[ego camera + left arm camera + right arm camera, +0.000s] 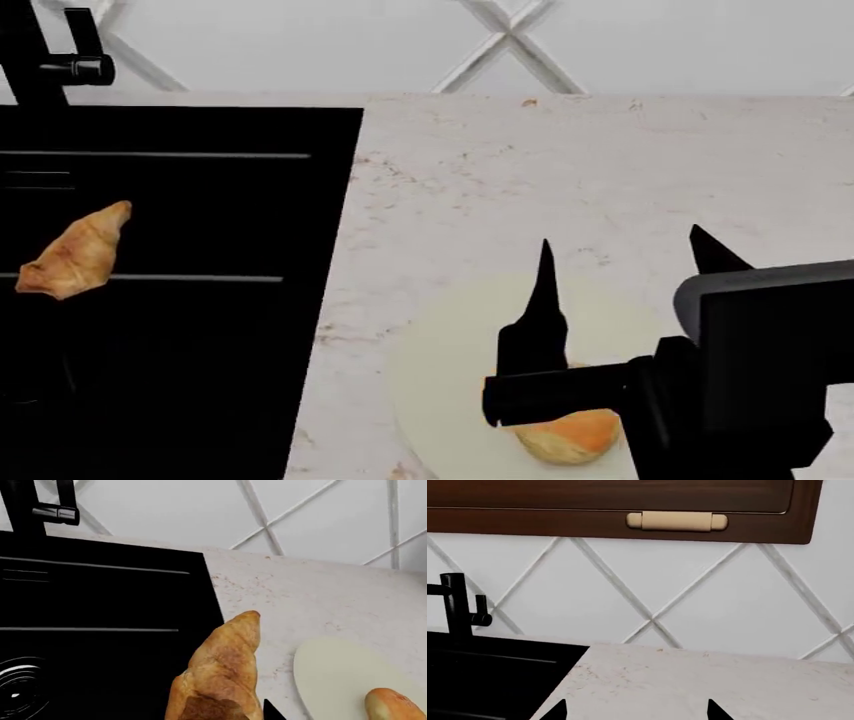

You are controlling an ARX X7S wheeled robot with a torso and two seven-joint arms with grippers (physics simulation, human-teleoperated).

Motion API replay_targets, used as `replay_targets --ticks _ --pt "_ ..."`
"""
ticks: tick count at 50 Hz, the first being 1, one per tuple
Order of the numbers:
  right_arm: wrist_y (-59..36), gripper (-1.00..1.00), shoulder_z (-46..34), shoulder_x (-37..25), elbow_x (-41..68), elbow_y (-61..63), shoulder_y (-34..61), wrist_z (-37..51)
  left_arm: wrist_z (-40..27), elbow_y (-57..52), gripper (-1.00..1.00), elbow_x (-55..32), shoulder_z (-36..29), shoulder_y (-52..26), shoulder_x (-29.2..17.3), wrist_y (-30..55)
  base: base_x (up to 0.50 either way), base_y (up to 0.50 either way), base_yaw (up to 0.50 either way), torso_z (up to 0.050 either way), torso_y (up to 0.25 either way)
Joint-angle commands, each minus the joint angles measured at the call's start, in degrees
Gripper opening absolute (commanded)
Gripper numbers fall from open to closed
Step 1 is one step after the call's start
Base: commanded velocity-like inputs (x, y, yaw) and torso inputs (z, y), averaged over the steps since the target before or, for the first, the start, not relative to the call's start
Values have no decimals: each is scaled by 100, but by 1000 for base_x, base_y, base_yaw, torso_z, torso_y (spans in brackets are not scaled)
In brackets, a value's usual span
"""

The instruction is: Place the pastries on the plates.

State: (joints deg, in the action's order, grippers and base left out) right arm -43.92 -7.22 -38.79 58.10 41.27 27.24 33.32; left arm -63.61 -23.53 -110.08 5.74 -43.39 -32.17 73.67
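Note:
The golden-brown croissant (223,665) is held in my left gripper (223,715), which is shut on its wide end; one dark fingertip (270,711) shows beside it. In the head view the croissant (78,250) hangs over the black sink, and the left gripper is lost against the dark basin. The pale cream plate (454,380) lies on the counter with the orange-glazed bun (571,437) on its near part. Plate (340,675) and bun (395,706) also show in the left wrist view. My right gripper (622,250) is open above the plate, with nothing between its fingers.
A black sink (174,330) with a black faucet (54,62) fills the left side. The speckled pale countertop (574,170) runs back to a white diamond-tiled wall (694,595). A brown cabinet with a tan handle (677,521) hangs above.

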Motion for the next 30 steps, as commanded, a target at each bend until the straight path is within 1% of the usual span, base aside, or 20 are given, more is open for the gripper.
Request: replay_targets --ticks 1,15,30 --pt "8 100 -50 -35 -42 9 3 -41 -30 -8 -100 -23 -28 67 -23 -126 0 500 0 0 0" --pt "-57 100 -131 -19 2 -39 137 -47 -87 -2 -100 -120 -155 -24 -66 -210 0 500 0 0 0" --pt "26 100 -263 57 -182 -163 162 -121 222 131 -100 193 -156 -30 -78 -188 0 500 0 0 0"
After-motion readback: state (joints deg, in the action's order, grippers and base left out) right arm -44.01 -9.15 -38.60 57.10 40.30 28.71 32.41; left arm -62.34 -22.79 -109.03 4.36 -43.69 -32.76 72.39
